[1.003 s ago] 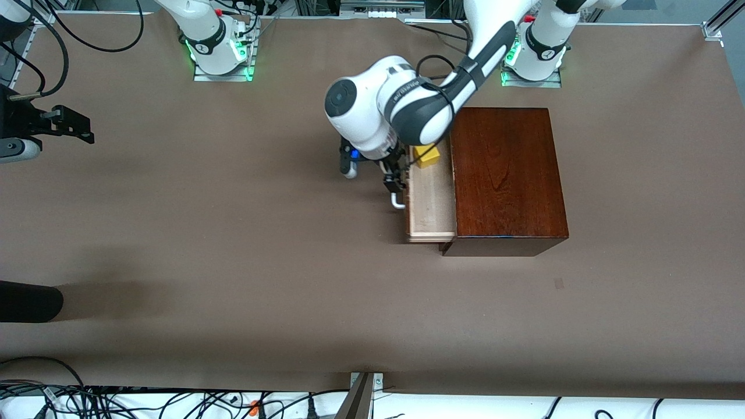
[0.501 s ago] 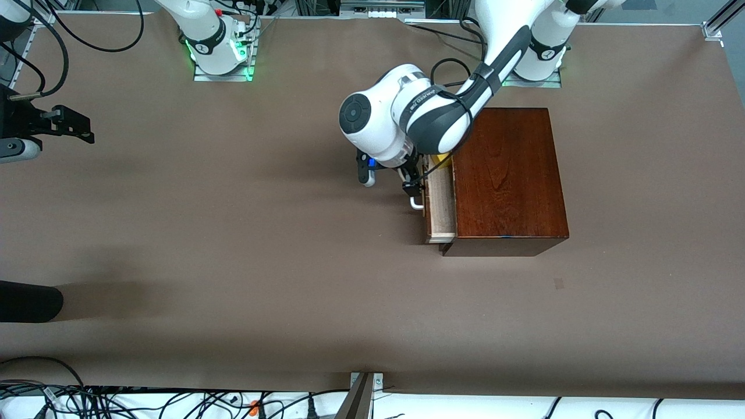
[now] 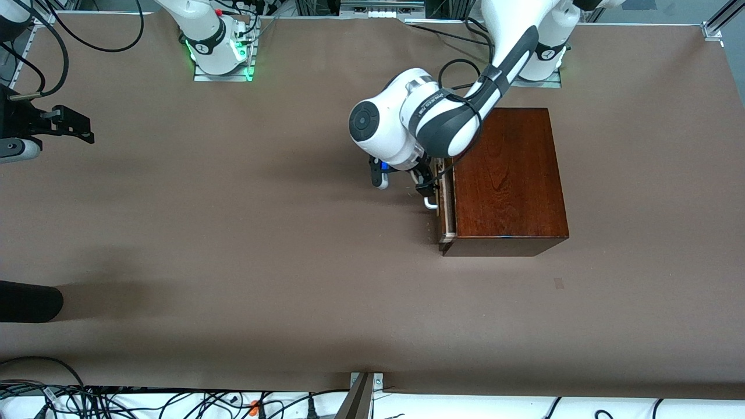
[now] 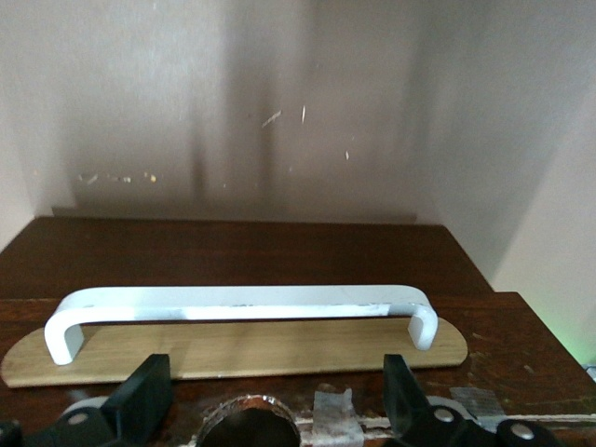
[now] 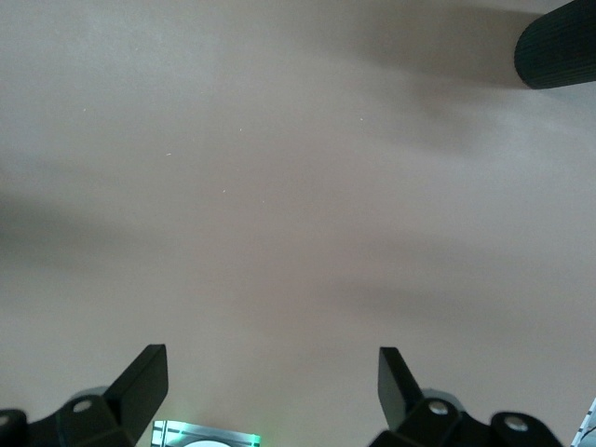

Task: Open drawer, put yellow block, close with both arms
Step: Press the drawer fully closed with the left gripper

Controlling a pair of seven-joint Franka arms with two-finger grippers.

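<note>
Pale-wood drawer (image 3: 445, 206) nearly shut in its reddish-brown box (image 3: 504, 177).
My left gripper (image 4: 270, 410), spread wide, grips nothing at the white handle (image 4: 237, 304); my right gripper (image 5: 270, 396) waits open. Yellow block unseen.

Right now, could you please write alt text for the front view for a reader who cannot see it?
The left gripper is at the white handle of the drawer, which sticks only slightly out of the dark wooden box on the brown table. The right gripper waits, open, over the right arm's end of the table.
</note>
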